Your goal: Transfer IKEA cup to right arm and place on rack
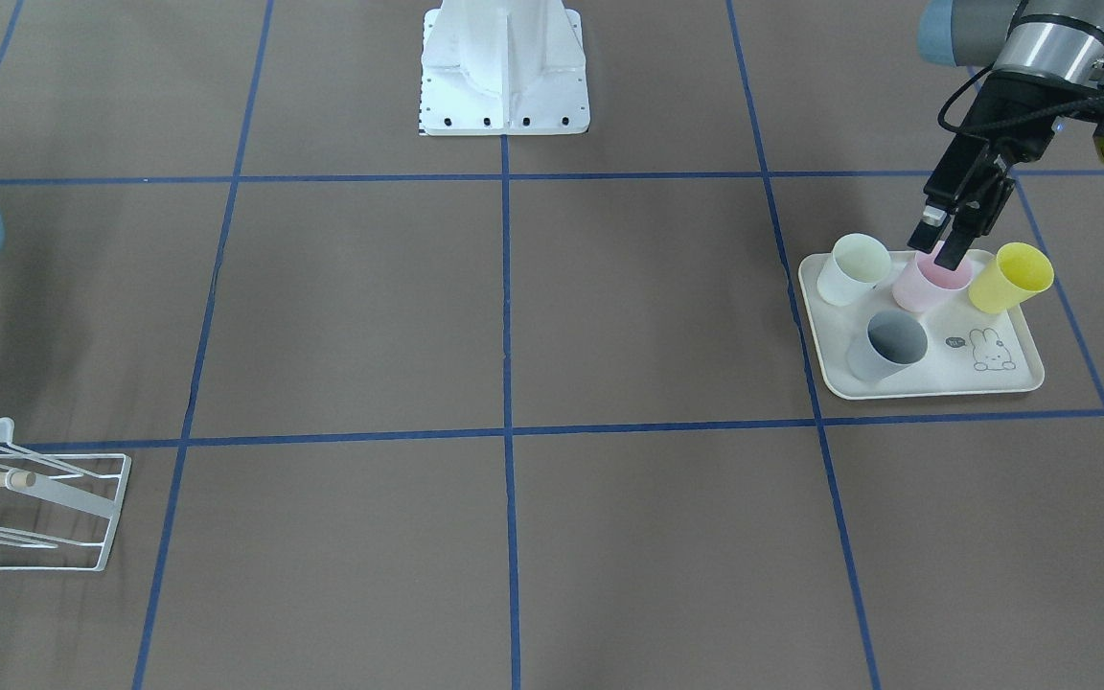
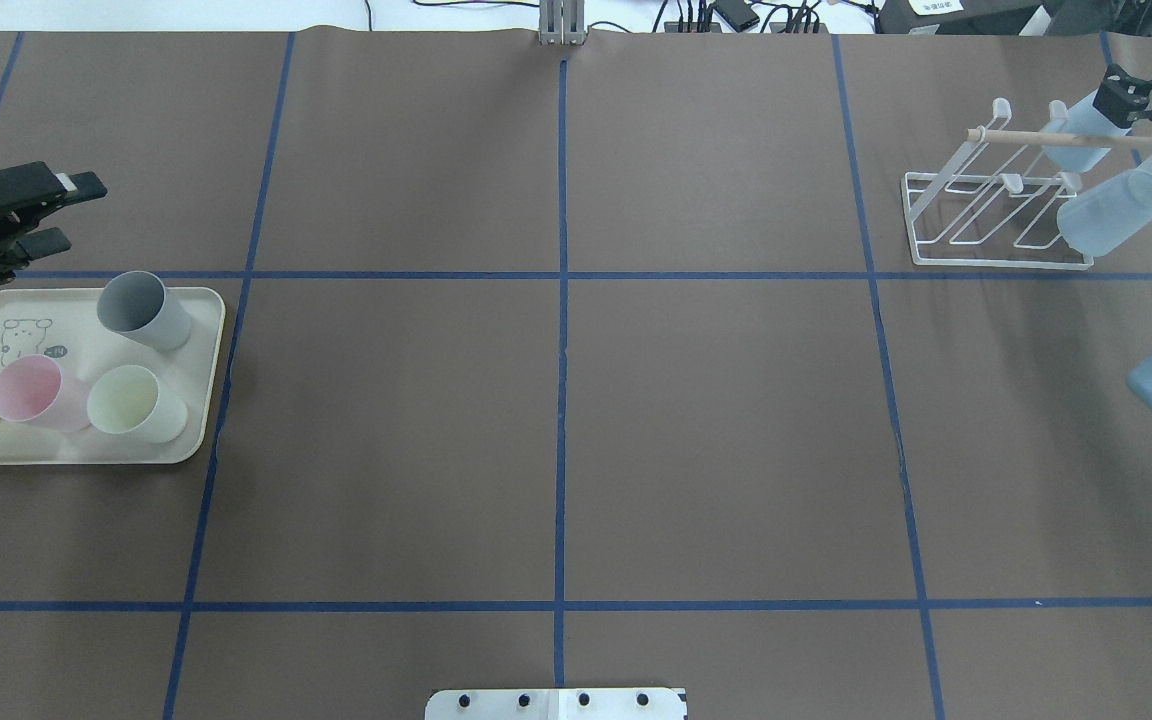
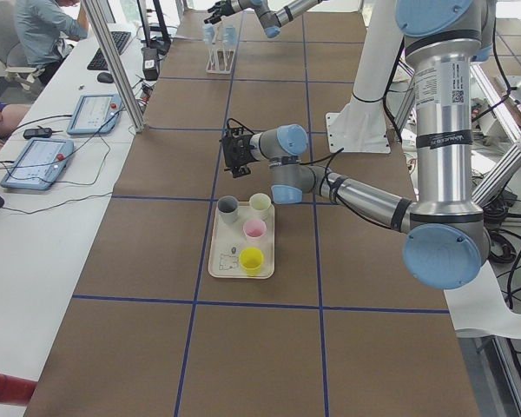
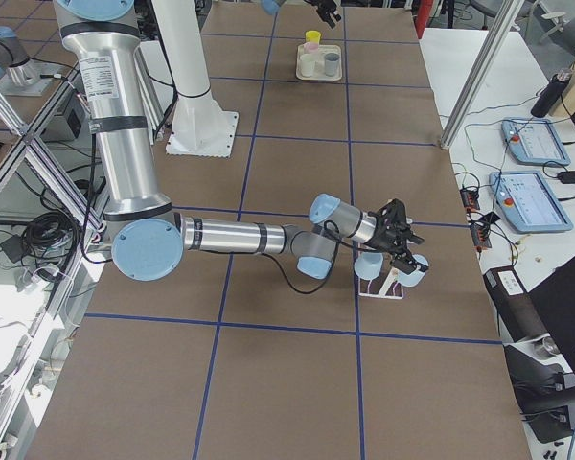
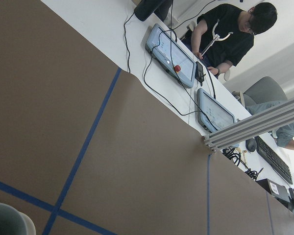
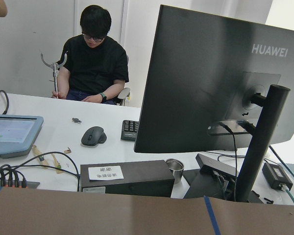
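Several IKEA cups stand on a cream tray [image 1: 935, 383]: pink [image 1: 931, 283], grey [image 1: 887, 345], pale green [image 1: 854, 268] and yellow [image 1: 1012, 278]. My left gripper [image 1: 940, 247] hangs open high above the cups with nothing between its fingers. It also shows in the overhead view [image 2: 76, 212] by the tray's far edge. The white wire rack [image 2: 986, 255] carries two pale blue cups [image 2: 1111, 215]. The right arm's gripper [image 2: 1116, 95] is at the rack's wooden rod, beside the upper blue cup [image 2: 1086, 130]. Its fingers look spread and hold nothing I can see.
The robot's white base [image 1: 504, 86] stands at the table's middle rear. Blue tape lines divide the brown table. An aluminium post [image 3: 113, 61] stands at the table's operator edge. People sit at desks with tablets, monitors and cables beyond it.
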